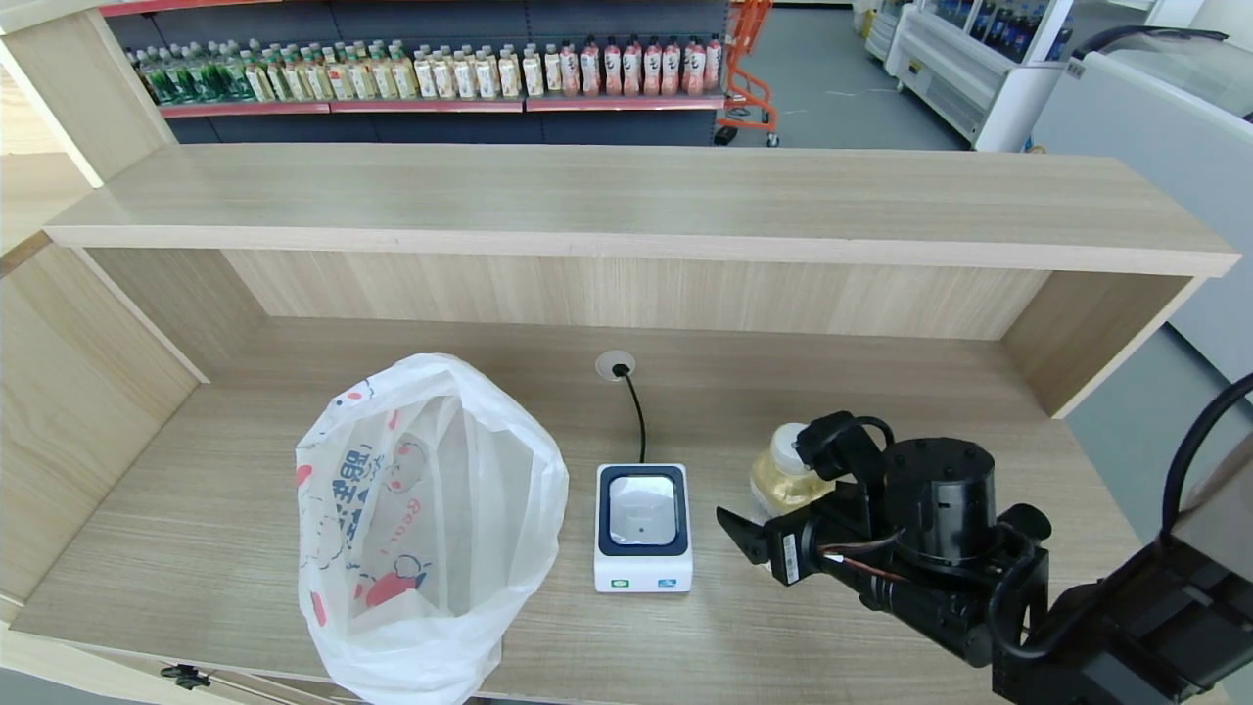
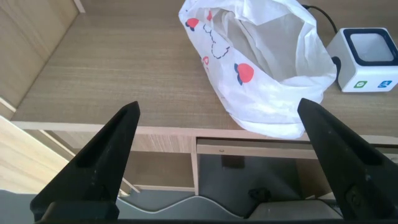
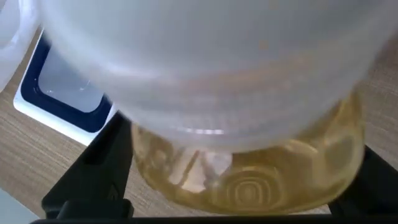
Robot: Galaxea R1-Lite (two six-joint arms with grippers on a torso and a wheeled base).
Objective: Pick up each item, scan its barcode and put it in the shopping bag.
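Right pincer (image 1: 773,480) starting to close, jaws spread either side of upright bottle (image 1: 786,472) | arm (image 1: 979,578) low, entering from 5 o'clock | bottle on counter (image 1: 881,392) at scanner's (image 1: 643,529) 3 o'clock | bag (image 1: 431,509) at scanner's 9 o'clock

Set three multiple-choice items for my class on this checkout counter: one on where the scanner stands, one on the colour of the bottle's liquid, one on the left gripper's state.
1. Where does the scanner stand?
A) between the shopping bag and the bottle
B) inside the bag
C) on the top ledge

2. What colour is the bottle's liquid?
A) blue
B) pale yellow
C) red

3. How is the left gripper?
A) shut on the bottle
B) shut on the bag
C) open and empty

Answers: 1 A, the bag is on its left and the bottle on its right; 2 B, the liquid looks pale yellow in both views showing it; 3 C, its jaws stand wide apart with nothing between.
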